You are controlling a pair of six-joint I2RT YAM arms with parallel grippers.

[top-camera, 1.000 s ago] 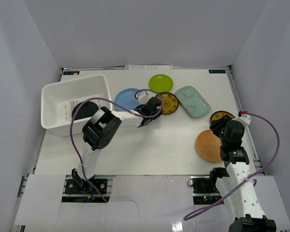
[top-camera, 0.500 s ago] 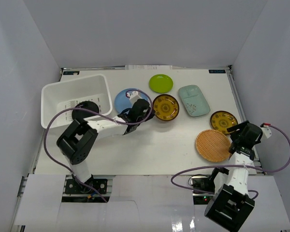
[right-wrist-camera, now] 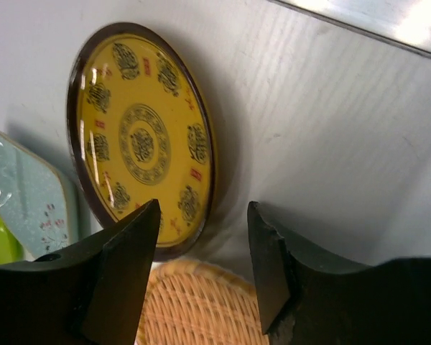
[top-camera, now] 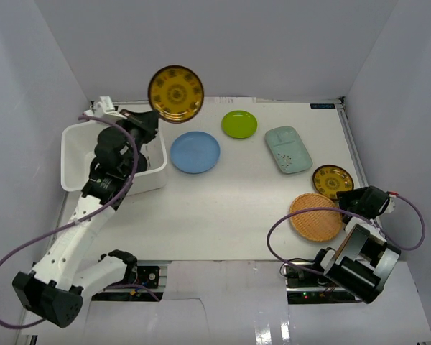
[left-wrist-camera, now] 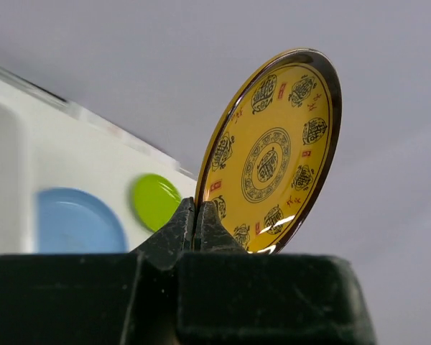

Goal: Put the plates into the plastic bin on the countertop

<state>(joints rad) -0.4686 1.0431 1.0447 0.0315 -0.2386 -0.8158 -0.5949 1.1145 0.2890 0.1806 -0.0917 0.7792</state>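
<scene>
My left gripper (top-camera: 149,121) is shut on the rim of a gold-and-black patterned plate (top-camera: 176,94), held on edge high above the right rim of the white plastic bin (top-camera: 75,162). In the left wrist view the jaws (left-wrist-camera: 196,215) pinch the bottom edge of this plate (left-wrist-camera: 273,154). On the countertop (top-camera: 230,201) lie a blue plate (top-camera: 195,152), a lime green plate (top-camera: 239,123), a pale mint oblong plate (top-camera: 287,149), a second gold-and-black plate (top-camera: 332,180) and a tan woven plate (top-camera: 316,216). My right gripper (right-wrist-camera: 205,223) is open, low between that gold plate (right-wrist-camera: 140,140) and the woven plate (right-wrist-camera: 201,309).
Pale grey walls close in the countertop on three sides. The left arm's body covers much of the bin's inside. The right arm's purple cable (top-camera: 280,237) loops over the near right part of the table. A metal rail (top-camera: 352,144) runs along the right edge.
The left gripper shut on the gold patterned plate beside the blue plate and lifted it up and left above the bin's rim. The right gripper swung toward the second gold plate.
</scene>
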